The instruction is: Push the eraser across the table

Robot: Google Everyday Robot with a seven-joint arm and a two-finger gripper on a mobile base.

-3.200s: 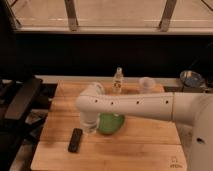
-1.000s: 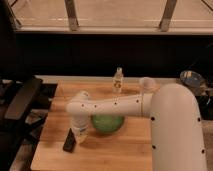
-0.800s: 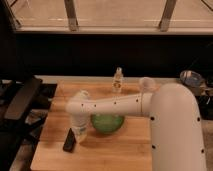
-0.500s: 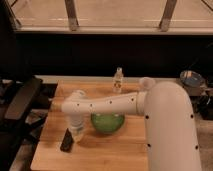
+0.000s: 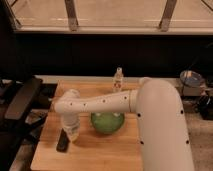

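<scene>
The eraser [image 5: 62, 142] has slid toward the table [image 5: 125, 152] edge beside the gripper [image 5: 70, 134], so pushing works; I cannot tell its grip.

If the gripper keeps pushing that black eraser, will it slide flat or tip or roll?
The eraser lies flat and low on the table, so it will probably slide, not roll or tip. The gripper sits beside one end, so an off-centre push may spin it. It looks stiff and light.

Bulky white arm, dark-dotted; pale gripper [image 5: 71, 134].
</scene>
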